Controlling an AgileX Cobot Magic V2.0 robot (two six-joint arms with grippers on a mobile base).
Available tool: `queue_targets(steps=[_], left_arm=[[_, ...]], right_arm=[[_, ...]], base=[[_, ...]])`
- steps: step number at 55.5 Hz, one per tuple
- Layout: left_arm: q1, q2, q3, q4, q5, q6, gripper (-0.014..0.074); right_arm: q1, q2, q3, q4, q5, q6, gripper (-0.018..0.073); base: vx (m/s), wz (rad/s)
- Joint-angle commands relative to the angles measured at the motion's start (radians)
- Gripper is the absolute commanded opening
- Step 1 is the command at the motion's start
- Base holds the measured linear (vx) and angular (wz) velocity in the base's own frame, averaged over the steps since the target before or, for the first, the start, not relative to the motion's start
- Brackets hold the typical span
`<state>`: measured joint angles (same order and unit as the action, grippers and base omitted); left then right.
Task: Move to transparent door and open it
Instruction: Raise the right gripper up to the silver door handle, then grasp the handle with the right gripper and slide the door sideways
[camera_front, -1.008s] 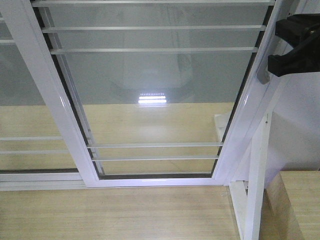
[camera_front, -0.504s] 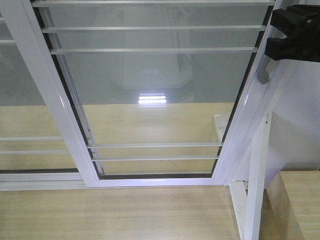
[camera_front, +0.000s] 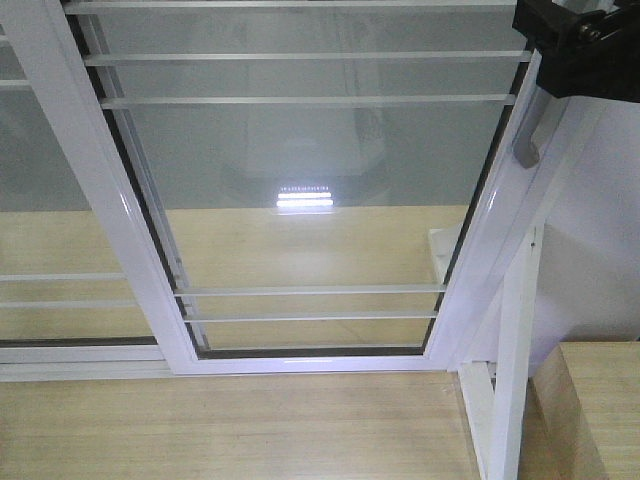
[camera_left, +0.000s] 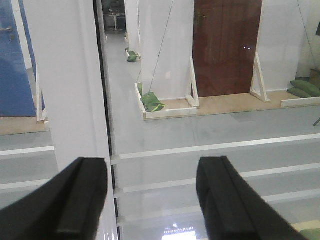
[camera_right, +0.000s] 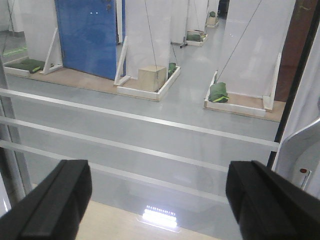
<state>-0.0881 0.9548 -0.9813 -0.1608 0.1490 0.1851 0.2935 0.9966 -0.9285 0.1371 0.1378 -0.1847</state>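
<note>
Plainly the right gripper (camera_right: 160, 172), jaws spread wide, is the nearer of the 2: the grey pull handle (camera_front: 527, 142) runs along the right stile (camera_front: 490, 240) of the transparent door (camera_front: 310, 180) just below it, while the left gripper (camera_left: 152, 167), equally spread, faces the door further left.

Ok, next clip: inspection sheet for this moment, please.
Surface: wood-look floor.
Job's things: transparent door, looks shut; grey pull handle on its right stile, not gripped.
Clutter: nothing seen.
Grippers: left gripper open, empty, facing the glass; right gripper open, empty, up by the handle.
Cables: thin cords run down to green bags beyond the glass.
Surroundings: blue door, brown door, white panels on braced stands.
</note>
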Motion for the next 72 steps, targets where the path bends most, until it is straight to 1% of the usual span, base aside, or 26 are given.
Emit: queue_targets(steps=[1,6,10,14,18,19,23,29,34,46,51,60,72], left_arm=[[0.000,-0.013,-0.034,-0.013,-0.069,-0.009,0.0523],[0.000,-0.013,-0.034,-0.010,-0.043,-0.009,0.0523],[0.000,-0.013,-0.034,-0.010,-0.028,-0.009,0.0523],[0.000,-0.013,-0.034,-0.010,-0.021,-0.008,0.0523],[0.000,-0.013,-0.034,-0.010,-0.020,-0.008,0.0523],[0.000,-0.013,-0.034,-0.010,-0.020,-0.008,0.0523],[0.000,-0.013,-0.034,-0.010,-0.020,-0.009,0.0523],[0.000,-0.013,-0.034,-0.010,-0.022,-0.009,0.0523],[0.000,-0.013,-0.034,-0.010,-0.024,-0.009,0.0523],[0.000,-0.013,-0.034,-0.010,-0.024,-0.009,0.0523],[0.000,-0.013,-0.034,-0.010,-0.021,-0.009,0.0523],[0.000,-0.013,-0.034,-0.010,-0.004,-0.009,0.0523],[0.000,-0.013,-0.034,-0.010,-0.002,-0.009,0.0523]], right_arm=[[-0.008,-0.017,-0.036,0.005,-0.051,-0.007,0.0581],[-0.011,-0.017,-0.036,-0.023,0.022,-0.007,0.0559],[-0.045,-0.017,-0.036,-0.043,0.078,0.014,0.0551],[-0.113,-0.017,-0.036,-0.051,0.122,0.061,0.0548],[-0.202,-0.017,-0.036,-0.058,0.149,0.096,0.0548],[-0.226,-0.017,-0.036,-0.058,0.158,0.097,0.0548],[-0.275,-0.014,-0.036,-0.058,0.174,0.086,0.0547],[-0.278,0.002,-0.033,-0.063,0.146,0.058,0.0547],[-0.278,0.037,-0.033,-0.061,0.102,0.058,0.0547],[-0.279,0.183,-0.036,-0.066,-0.013,0.058,0.0547],[-0.298,0.251,-0.047,-0.084,-0.060,0.041,0.0547],[-0.348,0.383,-0.104,-0.083,-0.104,0.042,0.0539],[-0.345,0.529,-0.192,-0.085,-0.167,0.041,0.0510]], base=[[0.00,0.00],[0.00,0.00],[0.00,0.00],[0.00,0.00],[0.00,0.00],[0.00,0.00],[0.00,0.00],[0.00,0.00],[0.00,0.00],[0.00,0.00],[0.00,0.00],[0.00,0.00],[0.00,0.00]])
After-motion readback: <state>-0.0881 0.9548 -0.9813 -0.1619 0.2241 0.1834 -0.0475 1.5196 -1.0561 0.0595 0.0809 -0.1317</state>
